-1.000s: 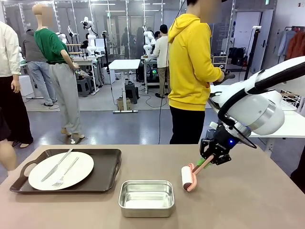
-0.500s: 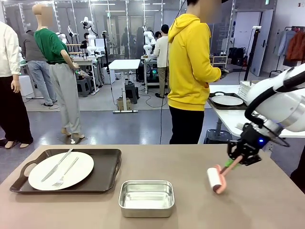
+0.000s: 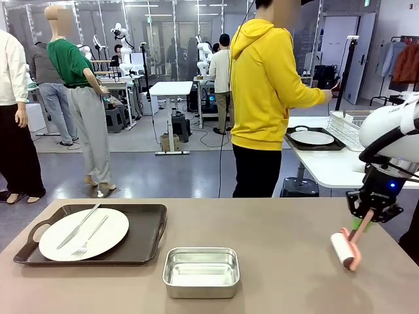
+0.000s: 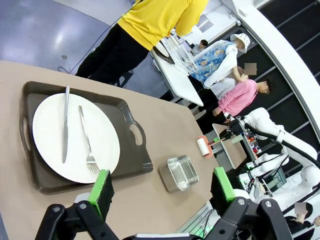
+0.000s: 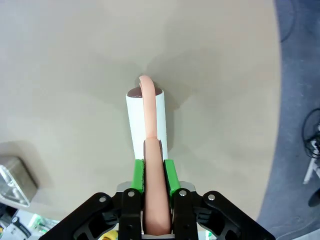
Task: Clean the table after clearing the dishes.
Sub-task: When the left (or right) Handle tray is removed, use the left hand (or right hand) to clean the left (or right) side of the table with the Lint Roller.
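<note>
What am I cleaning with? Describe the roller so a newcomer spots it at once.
Start at the big grey-brown table and go to its right end, past the steel pan. There the right hand is shut on a lint roller: a white drum on a pink handle, unlike anything else there.

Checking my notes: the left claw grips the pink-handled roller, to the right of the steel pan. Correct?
No: the right claw grips the pink-handled roller, to the right of the steel pan; the right wrist view shows it. The left claw is open.
</note>
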{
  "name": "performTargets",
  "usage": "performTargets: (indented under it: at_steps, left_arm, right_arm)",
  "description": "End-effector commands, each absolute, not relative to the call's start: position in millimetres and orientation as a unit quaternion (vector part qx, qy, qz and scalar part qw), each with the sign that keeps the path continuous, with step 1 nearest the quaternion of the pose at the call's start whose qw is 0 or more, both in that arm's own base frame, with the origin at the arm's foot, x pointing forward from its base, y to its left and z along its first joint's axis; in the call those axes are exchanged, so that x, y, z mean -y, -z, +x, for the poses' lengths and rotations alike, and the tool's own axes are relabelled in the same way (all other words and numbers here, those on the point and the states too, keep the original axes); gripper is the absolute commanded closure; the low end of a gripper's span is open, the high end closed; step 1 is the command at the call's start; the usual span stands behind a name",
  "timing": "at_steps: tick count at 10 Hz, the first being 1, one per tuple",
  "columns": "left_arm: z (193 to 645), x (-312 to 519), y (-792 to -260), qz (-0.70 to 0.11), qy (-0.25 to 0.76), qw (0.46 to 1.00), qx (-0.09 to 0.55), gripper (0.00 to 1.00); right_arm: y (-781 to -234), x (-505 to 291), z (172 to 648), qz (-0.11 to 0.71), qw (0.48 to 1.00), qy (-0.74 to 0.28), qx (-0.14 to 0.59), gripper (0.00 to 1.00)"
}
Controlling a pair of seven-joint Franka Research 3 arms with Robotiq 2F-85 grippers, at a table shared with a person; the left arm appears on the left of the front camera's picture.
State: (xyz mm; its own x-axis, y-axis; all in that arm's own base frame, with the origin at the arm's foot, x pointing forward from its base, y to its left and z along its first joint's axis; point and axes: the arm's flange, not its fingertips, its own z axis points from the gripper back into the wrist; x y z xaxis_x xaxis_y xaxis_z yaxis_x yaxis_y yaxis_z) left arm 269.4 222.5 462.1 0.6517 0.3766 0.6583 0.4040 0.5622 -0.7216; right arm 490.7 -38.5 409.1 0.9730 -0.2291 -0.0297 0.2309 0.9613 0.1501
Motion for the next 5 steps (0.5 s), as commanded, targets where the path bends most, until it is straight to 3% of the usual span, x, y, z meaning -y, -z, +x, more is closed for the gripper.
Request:
performTargets:
  at_steps: [1,5]
  left_arm:
    - [269.8,-224.8,-464.7,-0.47,0.012,0.776,0.421,0.0]
    - [269.8,-224.8,-464.7,-0.47,0.012,0.776,0.421,0.0]
  right_arm:
    - [-399.5,48.5,476.5,0.004,0.99,0.134,-0.048,0.8]
    - [-459.8,25.6,458.9,-0.039,0.995,0.093,0.011,0.8]
